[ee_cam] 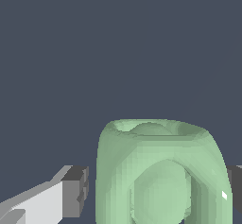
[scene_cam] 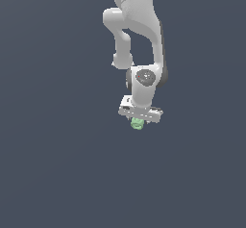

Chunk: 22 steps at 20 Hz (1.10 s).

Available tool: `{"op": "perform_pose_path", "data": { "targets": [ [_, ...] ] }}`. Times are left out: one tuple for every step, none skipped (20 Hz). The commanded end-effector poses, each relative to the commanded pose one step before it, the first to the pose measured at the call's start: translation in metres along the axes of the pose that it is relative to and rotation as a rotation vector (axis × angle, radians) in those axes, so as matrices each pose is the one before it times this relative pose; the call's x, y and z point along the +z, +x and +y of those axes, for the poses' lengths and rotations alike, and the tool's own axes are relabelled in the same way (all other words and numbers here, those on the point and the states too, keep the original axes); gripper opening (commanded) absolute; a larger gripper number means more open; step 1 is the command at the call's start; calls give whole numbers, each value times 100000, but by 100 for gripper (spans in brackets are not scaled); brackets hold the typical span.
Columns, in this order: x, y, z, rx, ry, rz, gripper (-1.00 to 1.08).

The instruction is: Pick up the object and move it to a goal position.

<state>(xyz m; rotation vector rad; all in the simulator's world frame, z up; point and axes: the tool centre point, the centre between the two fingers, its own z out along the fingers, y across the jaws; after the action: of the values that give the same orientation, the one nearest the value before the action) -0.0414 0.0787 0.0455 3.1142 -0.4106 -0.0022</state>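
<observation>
pale green and lumpy, the object (ee_cam: 163, 176) sits between the gripper (scene_cam: 138, 121) fingers (ee_cam: 71, 192), smooth and rounded with a hollow arch. white arm (scene_cam: 139, 34); whether the fingers pinch it, i cannot tell.

Green object (scene_cam: 137, 123) under tool (scene_cam: 139, 120)

I'm working in a simulated scene, not a real room; flat slate-blue backdrop (scene_cam: 48, 174) fills both views; white arm (scene_cam: 139, 25) rendered smooth, no furniture, walls or floor edges I can make out.
</observation>
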Motion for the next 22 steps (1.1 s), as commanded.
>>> {"op": "perform_pose_path", "data": {
  "targets": [
    [515,69,-49,21,52,127,100],
    [72,17,-12,0,0,0,100],
    [23,7,-4,0,0,0,100],
    [0,0,0,0,0,0,-100],
    [0,0,0,0,0,0,-100],
    [0,0,0,0,0,0,-100],
    [0,0,0,0,0,0,-100],
    [0,0,0,0,0,0,-100],
    [0,0,0,0,0,0,-100],
    [0,0,0,0,0,0,-100],
    [0,0,0,0,0,0,-100],
    [0,0,0,0,0,0,-100],
    [0,0,0,0,0,0,-100],
    [-83,-12,-46,-63,58,48,-100],
    [-1,19,32,0,0,0,-100],
    [-2,58,95,0,0,0,-100],
    [-3,97,158,0,0,0,-100],
    [-4,135,222,0,0,0,-100],
    [-5,174,285,0,0,0,-100],
    [-6,214,349,0,0,0,-100],
    [-7,254,413,0,0,0,-100],
    [-8,294,478,0,0,0,-100]
  ]
}}
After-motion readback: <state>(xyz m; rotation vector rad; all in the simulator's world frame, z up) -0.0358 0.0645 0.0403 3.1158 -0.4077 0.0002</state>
